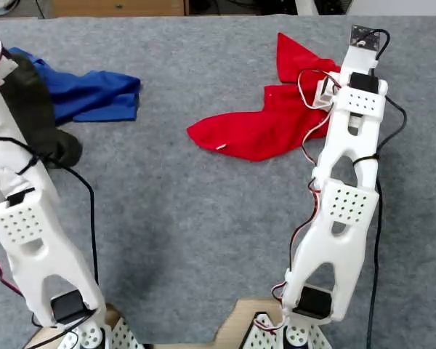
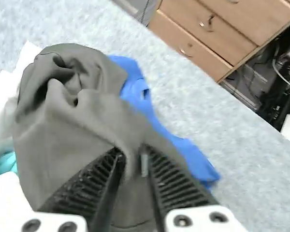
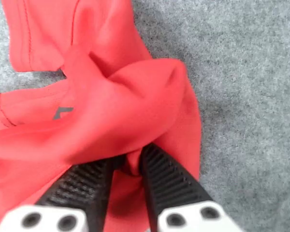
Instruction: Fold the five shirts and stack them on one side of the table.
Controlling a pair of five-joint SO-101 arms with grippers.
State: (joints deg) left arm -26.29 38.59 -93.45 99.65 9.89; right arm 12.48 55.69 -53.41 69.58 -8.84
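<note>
A red shirt (image 1: 261, 123) lies crumpled on the grey felt table, right of the middle at the back. My right gripper (image 3: 127, 162) is shut on a fold of the red shirt (image 3: 111, 111), lifting it into a ridge. At the far left a dark grey shirt (image 1: 36, 109) hangs bunched from my left gripper (image 2: 131, 162), which is shut on the dark grey shirt (image 2: 72, 116). A blue shirt (image 1: 87, 93) lies flat beside and partly under the grey one; the blue shirt (image 2: 183, 150) trails away behind it. White cloth (image 2: 2, 96) and a teal patch (image 2: 5, 162) lie under the grey shirt.
Open grey felt (image 1: 196, 218) spreads across the middle and front of the table between the two arms. Wooden drawers (image 2: 217, 29) and cables stand beyond the table's far edge. Wires run along both arms.
</note>
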